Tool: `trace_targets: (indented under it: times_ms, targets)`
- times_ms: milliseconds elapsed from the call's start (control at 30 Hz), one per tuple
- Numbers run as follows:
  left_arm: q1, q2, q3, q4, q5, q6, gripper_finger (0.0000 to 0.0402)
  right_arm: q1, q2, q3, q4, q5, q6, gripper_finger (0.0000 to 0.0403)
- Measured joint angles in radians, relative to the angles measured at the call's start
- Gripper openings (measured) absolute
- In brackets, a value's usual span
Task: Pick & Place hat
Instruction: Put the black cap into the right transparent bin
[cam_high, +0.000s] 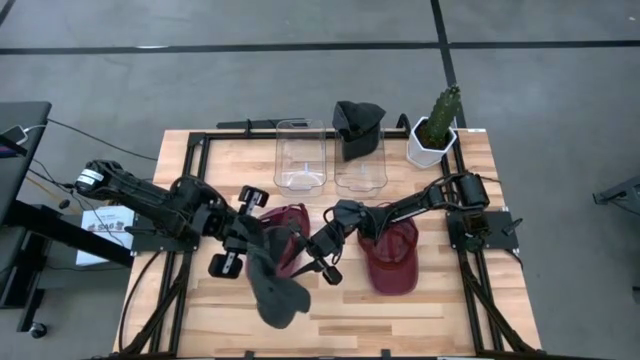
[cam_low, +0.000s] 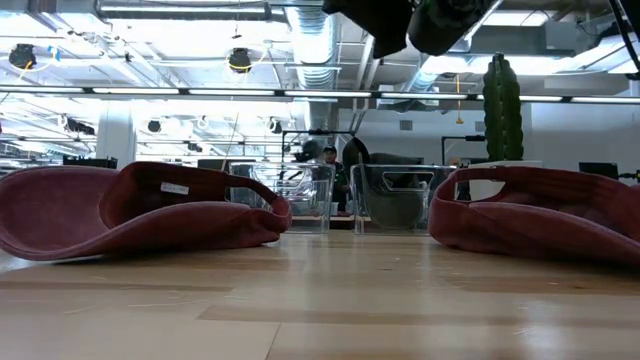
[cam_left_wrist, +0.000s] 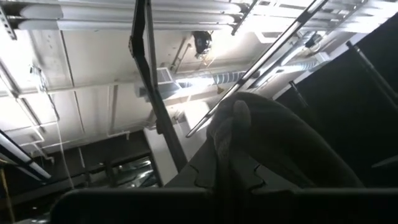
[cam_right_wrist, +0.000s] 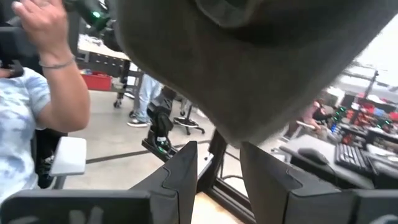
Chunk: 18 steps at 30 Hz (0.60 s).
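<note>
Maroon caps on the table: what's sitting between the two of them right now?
In the high view, the right gripper hangs between the left maroon cap and the right maroon cap. In the low view the wooden tabletop between them is bare.

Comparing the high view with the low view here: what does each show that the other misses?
Only the high view: the left tool shut on a dark grey hat lifted above the table, and a dark hat on a clear container.
Only the low view: the room behind.
Both: two maroon hats and the cactus.
</note>
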<state>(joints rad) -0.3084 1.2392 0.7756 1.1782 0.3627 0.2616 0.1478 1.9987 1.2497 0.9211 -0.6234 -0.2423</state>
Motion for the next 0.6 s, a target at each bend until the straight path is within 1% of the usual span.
trace_targets:
  times_ms: [100, 200, 333, 600]
  targets:
    - [0.0, -0.001, 0.021, 0.003, 0.008, -0.07, 0.001, 0.0, 0.0, 0.013, 0.0, -0.032, -0.001, 0.0111]
    - [0.0, -0.002, 0.031, 0.007, 0.009, -0.141, 0.001, 0.0, 0.0, 0.026, 0.0, -0.035, -0.001, 0.0111]
    - [0.0, -0.002, 0.031, -0.011, 0.009, -0.151, 0.001, 0.002, 0.0, 0.051, -0.011, -0.057, -0.001, 0.0111]
    - [0.0, -0.002, 0.031, -0.027, 0.009, -0.207, 0.001, -0.005, 0.0, 0.056, -0.026, -0.059, -0.001, 0.0111]
